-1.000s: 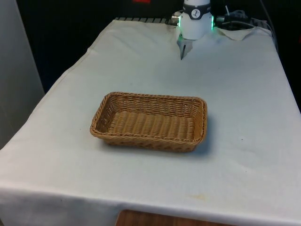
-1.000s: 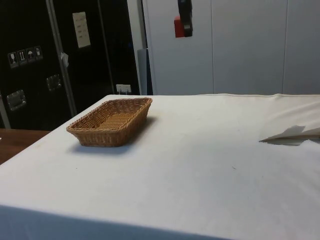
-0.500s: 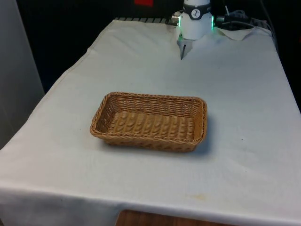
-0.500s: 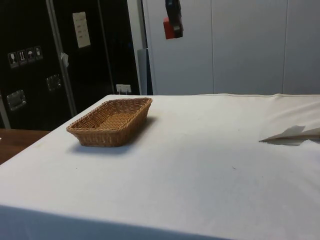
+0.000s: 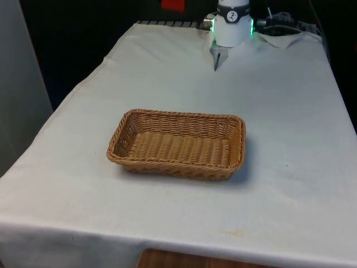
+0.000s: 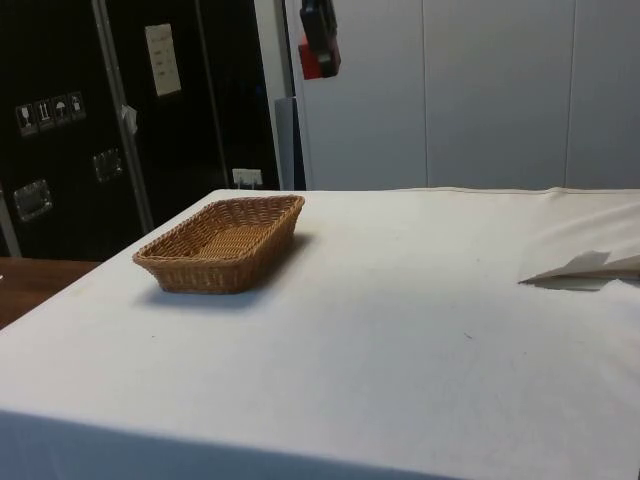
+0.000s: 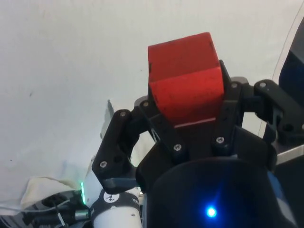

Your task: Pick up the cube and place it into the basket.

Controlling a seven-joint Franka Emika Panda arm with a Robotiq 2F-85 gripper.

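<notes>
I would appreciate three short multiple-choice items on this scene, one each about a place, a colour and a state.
1. Where is the cube?
A. in the basket
B. held high above the table
C. on the cloth

2. What colour is the cube?
A. red
B. green
C. yellow

3. What does the basket hold?
A. the cube
B. nothing
C. a cloth

Answers:
1 B: the side view shows it in the gripper, well above the table.
2 A: red in every view.
3 B: its woven floor lies bare.
</notes>
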